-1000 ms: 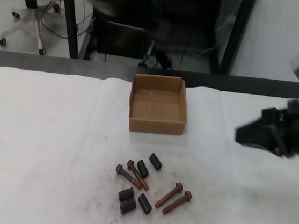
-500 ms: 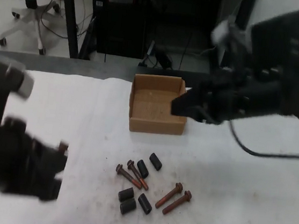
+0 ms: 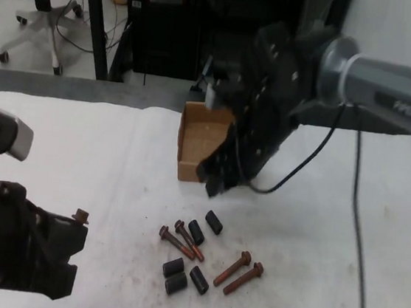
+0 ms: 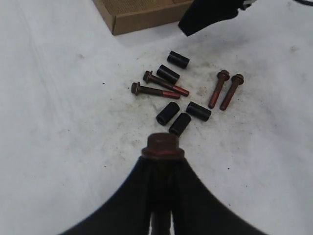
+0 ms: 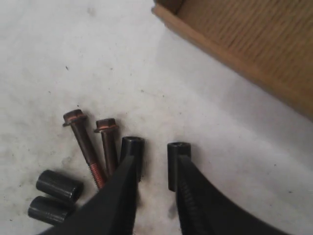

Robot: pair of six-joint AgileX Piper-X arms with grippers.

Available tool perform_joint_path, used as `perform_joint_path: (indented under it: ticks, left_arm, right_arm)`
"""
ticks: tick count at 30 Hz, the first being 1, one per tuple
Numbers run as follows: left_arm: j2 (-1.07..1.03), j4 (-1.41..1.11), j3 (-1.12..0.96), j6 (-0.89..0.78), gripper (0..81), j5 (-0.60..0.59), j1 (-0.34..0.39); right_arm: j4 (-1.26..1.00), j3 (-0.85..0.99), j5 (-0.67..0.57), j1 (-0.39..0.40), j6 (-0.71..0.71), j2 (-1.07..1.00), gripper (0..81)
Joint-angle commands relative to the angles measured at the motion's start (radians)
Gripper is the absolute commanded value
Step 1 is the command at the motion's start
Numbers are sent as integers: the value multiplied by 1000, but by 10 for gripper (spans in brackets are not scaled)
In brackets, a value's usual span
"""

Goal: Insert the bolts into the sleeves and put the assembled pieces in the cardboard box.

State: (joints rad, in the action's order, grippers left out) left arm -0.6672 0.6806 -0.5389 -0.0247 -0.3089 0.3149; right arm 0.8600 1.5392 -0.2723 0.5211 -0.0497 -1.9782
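Right hand (image 3: 215, 183) has swung in from the tabletop's (image 3: 340, 273) right edge, across the cardboard box (image 3: 187, 168), and now hangs tip-down just in front of it. Its fingers are a little apart over two sleeves (image 5: 177, 159); which one it means to take I cannot tell. Left hand (image 4: 163, 161) has come in at the near left, closed on a bolt (image 4: 163, 146) whose head pokes past the fingertips. Four bolts (image 3: 237, 271) and five sleeves lie loose, so a first pairing looks close, with nothing assembled yet.

High: from behind, forward and down over the bench (image 3: 58, 145). Wrists: close over the same bolts (image 4: 155, 91) and sleeves (image 4: 167, 112).
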Motion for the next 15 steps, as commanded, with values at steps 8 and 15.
perform_joint_path:
  ticks: [8, 15]
  left_arm:
    - [8, -12, -3, 25, 3, 25, -1]
    - [8, -12, -3, 25, 3, 46, -1]
  right_arm:
    - [28, 13, 17, 27, -39, -83, 263]
    - [28, 13, 105, 27, -145, -92, 263]
